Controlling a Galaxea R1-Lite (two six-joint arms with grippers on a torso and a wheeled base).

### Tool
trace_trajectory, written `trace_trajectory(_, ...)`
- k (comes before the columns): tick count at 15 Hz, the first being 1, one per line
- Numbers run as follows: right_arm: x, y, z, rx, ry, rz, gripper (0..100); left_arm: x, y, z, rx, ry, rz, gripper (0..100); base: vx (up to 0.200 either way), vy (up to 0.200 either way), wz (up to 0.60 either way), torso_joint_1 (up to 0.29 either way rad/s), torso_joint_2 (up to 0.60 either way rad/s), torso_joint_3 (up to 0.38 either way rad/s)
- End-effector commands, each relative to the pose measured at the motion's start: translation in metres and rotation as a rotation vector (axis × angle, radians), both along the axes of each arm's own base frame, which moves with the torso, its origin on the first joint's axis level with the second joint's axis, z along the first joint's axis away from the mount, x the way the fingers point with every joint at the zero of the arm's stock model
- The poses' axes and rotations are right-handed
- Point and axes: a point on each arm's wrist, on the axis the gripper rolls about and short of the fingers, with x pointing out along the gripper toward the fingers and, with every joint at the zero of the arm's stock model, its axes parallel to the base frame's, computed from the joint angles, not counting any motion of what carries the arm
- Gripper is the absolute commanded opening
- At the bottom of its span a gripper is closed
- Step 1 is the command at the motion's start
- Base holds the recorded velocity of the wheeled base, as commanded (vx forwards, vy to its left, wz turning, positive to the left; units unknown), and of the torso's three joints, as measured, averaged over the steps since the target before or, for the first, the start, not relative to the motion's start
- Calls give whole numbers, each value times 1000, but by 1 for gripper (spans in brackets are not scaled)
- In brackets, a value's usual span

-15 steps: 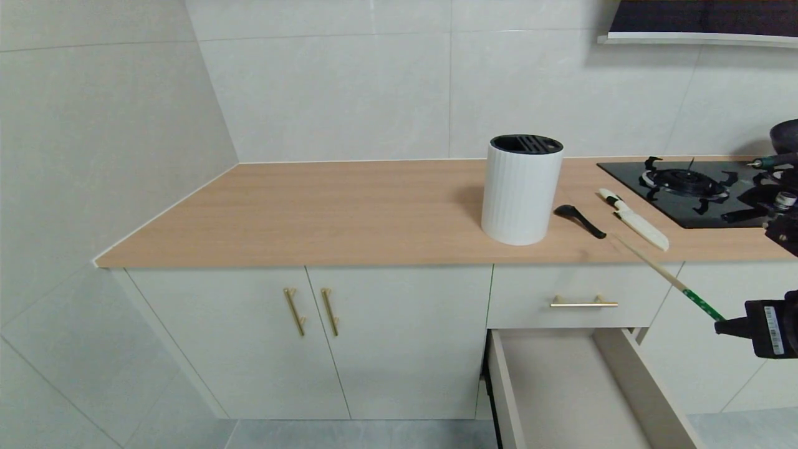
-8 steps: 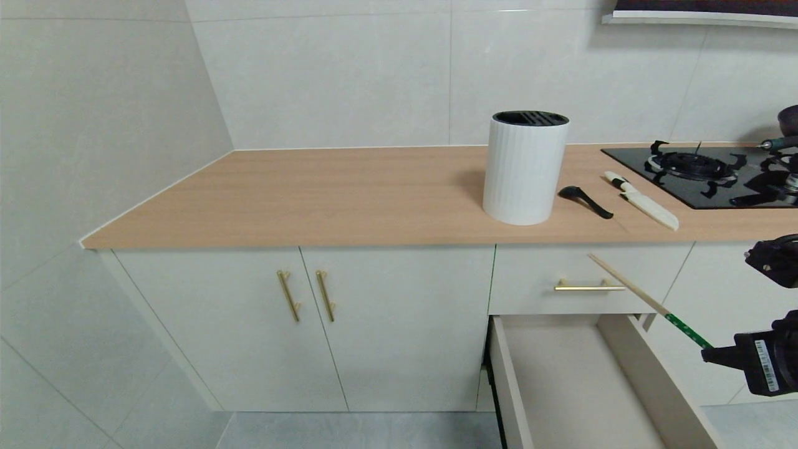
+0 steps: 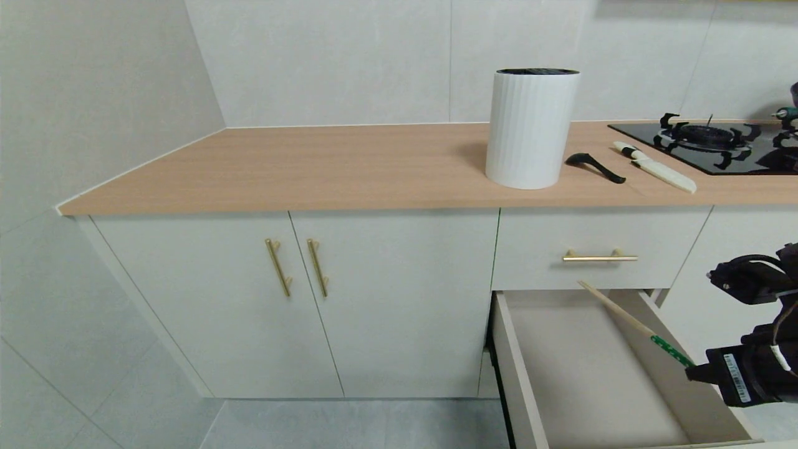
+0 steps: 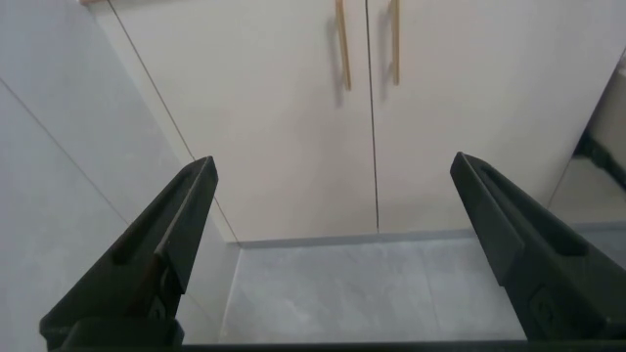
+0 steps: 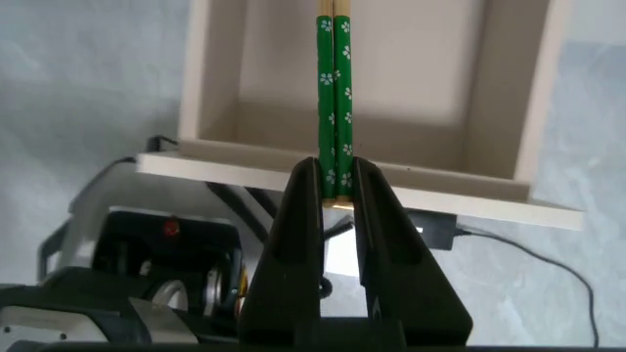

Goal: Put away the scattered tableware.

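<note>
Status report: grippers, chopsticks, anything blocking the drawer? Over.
Right gripper shut on chopsticks, tips over open drawer. Left gripper open, empty. On counter: spoon, knife. Nothing seen in the way.

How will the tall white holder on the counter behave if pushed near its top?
The white holder is taller than wide, so a high push would probably tip it rather than slide it. No utensil sticks out of it, so it is probably light.

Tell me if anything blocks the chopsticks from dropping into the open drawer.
Nothing visible does. The right gripper holds the chopsticks slanting above the open drawer, with no object between them and its floor.
</note>
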Motion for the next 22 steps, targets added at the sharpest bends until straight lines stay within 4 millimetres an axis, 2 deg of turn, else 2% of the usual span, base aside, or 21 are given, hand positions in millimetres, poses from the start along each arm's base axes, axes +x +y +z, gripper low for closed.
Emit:
trace_trajectory(1, 9, 2, -10, -12, 53, 1, 0, 0, 0, 0, 0, 2, 0, 100, 0, 0, 0, -115, 461, 349)
trace_trajectory(6, 24, 6, -29, -30, 133, -3, 0, 0, 0, 0, 0, 0, 0, 100, 0, 0, 0, -72, 442, 368)
trace_trajectory(10, 35, 9, -29, -14, 74, -4, 0, 0, 0, 0, 2, 0, 0, 100, 0, 0, 0, -17, 195, 172)
trace_trajectory(12, 54, 13, -27, 10, -24, -1, 0, 0, 0, 0, 0, 0, 2, 100, 0, 0, 0, 0, 0, 0)
trace_trajectory(16, 120, 29, -61, -15, 39, -17, 0, 0, 0, 0, 0, 2, 0, 100, 0, 0, 0, 0, 0, 0)
trace_trajectory(22, 163, 39, -134, -73, 206, -60, 0, 0, 0, 0, 0, 0, 0, 100, 0, 0, 0, 0, 0, 0)
